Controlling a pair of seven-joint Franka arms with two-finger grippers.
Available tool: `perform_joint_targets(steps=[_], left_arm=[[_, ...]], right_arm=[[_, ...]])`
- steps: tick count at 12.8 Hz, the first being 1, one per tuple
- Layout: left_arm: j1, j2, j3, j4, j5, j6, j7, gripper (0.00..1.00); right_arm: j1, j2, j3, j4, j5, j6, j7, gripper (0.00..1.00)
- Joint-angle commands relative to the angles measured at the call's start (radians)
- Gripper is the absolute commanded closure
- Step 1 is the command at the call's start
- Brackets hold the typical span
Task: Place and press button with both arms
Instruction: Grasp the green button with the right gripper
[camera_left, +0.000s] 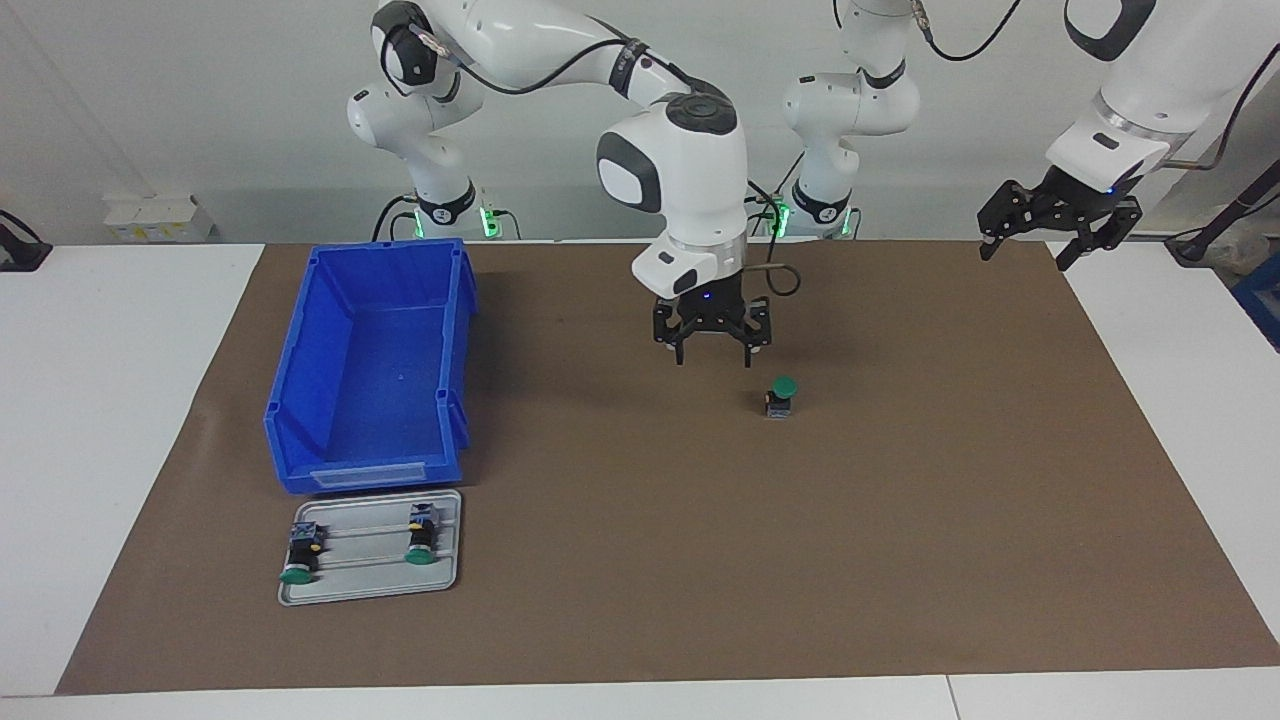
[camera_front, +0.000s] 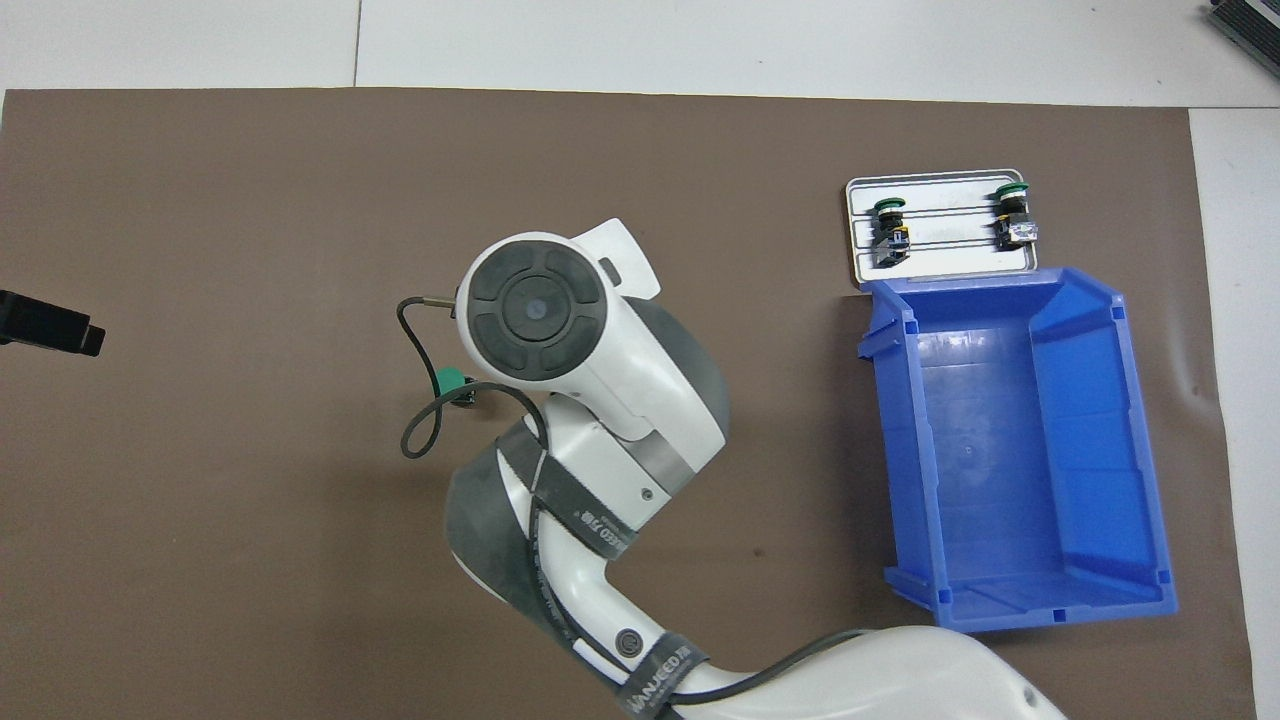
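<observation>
The button (camera_left: 781, 397) is standing upright on the brown mat (camera_left: 900, 520), green cap up. The right gripper (camera_left: 713, 352) is hanging just beside it, fingers spread and empty; the button lies at about four o'clock from it in the facing view. The left gripper (camera_left: 1033, 248) is waiting open, well apart.

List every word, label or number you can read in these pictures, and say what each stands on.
"MANJEED": on a grey strap around the right arm, seen in the overhead view; it reads only partly.
Same strap, higher on that arm: lettering too blurred to read.
Clear label holder on the blue bin: no text legible.
Buttons and tray: none readable.
</observation>
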Motion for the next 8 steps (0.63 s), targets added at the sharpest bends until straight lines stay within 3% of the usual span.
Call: perform_joint_targets(steps=[1, 3, 8], left_arm=[[0.003, -0.022, -0.007, -0.022, 0.020, -0.003, -0.009, 0.00], [0.003, -0.022, -0.006, -0.022, 0.020, -0.003, -0.009, 0.00], [0.003, -0.022, -0.006, -0.022, 0.020, -0.003, -0.009, 0.00]], right_arm=[[0.124, 0.202, -0.072, 0.241, -0.068, -0.047, 0.139, 0.10], [0.150, 0.273, -0.089, 0.283, -0.073, -0.010, 0.144, 0.13], [0.186, 0.270, -0.075, 0.251, -0.081, 0.106, 0.037, 0.13]])
